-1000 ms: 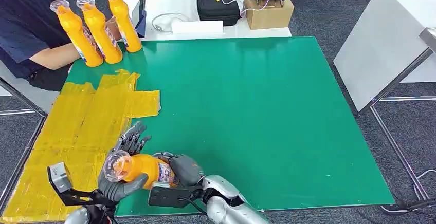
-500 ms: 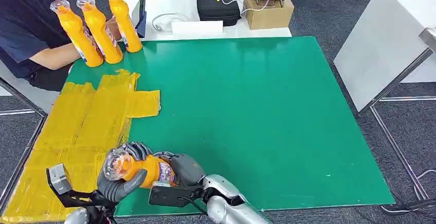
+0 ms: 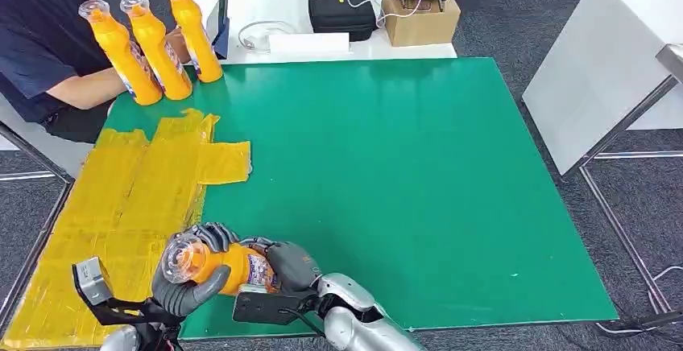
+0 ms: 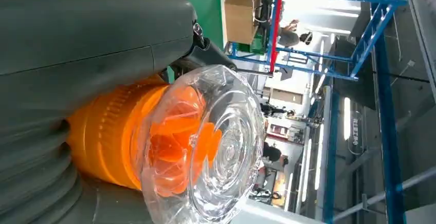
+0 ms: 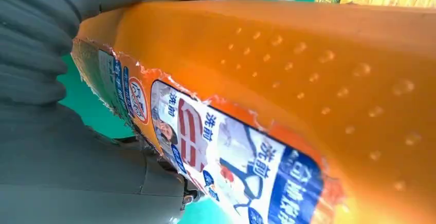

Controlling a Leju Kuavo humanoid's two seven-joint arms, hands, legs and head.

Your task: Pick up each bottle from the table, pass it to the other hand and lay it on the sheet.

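I am seeing my left hand (image 3: pixel 189 282) and right hand (image 3: pixel 286 264) both gripping the orange plastic bottle (image 3: pixel 217 264); it is hanging over the green bench (image 3: pixel 387 174).

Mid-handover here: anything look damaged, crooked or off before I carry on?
The held bottle's label has ragged, torn edges. The yellow sheet is crinkled with an uneven outline. Both the left hand and right hand grip the bottle; nothing has spilled.

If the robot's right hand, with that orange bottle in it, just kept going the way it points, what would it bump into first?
Probably the left hand, already wrapped around the neck end of the orange bottle that the right hand grips. Beyond lies the yellow sheet; depth is hard to judge.
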